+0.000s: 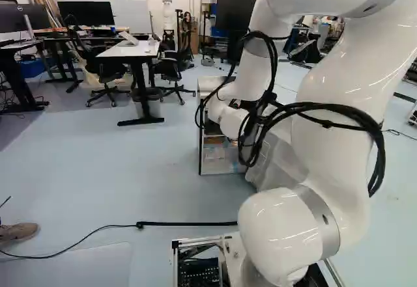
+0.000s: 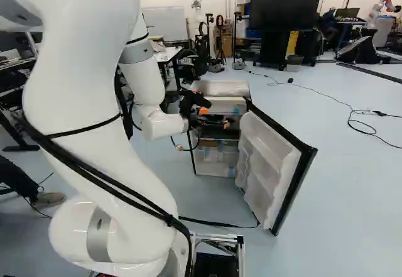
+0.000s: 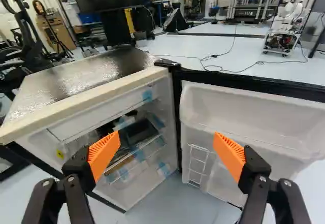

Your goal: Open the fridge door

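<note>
Count one fridge (image 2: 220, 88) and one fridge door (image 2: 273, 164), swung far out from the body, to its right in the right base view. Count one tool (image 2: 215, 118), seen against the fridge's upper opening there; held wide, with two orange pads (image 3: 104, 155) well apart. Find, beyond and between them in the wrist view, the upright edge where fridge and door meet. Inside the fridge, see one dark box (image 3: 139, 132) on a shelf. On the door's inner side, see one small white rack (image 3: 198, 165). For labels, see one yellow sticker (image 3: 60, 154) on the fridge and several blue tape patches (image 3: 148, 96) inside. Farther off, count one large screen (image 2: 289, 4).
</note>
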Tool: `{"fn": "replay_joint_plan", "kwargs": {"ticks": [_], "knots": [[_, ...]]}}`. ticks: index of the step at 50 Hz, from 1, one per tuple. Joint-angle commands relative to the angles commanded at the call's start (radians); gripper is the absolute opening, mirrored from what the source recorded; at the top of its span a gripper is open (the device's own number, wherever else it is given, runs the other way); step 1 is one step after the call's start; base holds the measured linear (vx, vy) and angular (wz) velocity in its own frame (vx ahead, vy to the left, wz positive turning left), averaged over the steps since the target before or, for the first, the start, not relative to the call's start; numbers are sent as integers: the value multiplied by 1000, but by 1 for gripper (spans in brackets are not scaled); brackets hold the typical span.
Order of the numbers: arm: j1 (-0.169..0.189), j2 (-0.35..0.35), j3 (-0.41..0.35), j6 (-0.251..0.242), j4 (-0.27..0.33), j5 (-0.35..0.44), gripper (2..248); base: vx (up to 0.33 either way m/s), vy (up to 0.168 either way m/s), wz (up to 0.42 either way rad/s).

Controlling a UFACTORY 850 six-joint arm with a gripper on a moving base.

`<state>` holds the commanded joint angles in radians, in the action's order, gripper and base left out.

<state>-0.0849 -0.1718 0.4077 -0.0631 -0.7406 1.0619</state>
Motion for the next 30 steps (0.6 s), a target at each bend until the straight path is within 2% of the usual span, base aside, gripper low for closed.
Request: {"fn": "replay_joint_plan", "kwargs": {"ticks": [30], "knots": [[35,188,-133,26,308,-79,247,0,0,0]]}}
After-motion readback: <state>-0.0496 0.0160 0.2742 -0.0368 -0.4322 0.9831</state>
